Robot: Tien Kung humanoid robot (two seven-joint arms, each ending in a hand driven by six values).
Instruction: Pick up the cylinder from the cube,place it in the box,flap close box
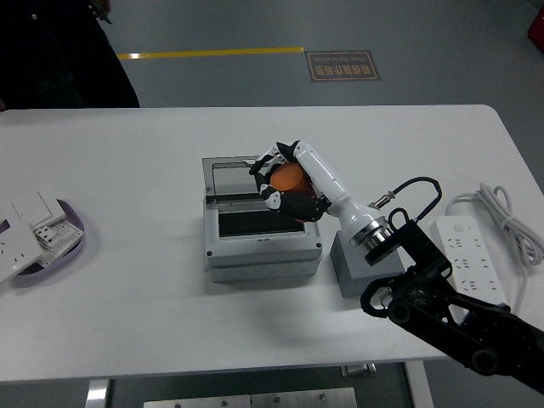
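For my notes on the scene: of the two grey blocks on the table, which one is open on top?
The grey plastic box left of the dark grey cube; its hinged lid stands raised behind a dark opening. The cube has only a round hole in its top.

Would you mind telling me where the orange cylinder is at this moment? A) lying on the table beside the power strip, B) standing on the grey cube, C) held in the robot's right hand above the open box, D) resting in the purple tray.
C: the right hand grips the orange cylinder over the open box, away from the grey cube.
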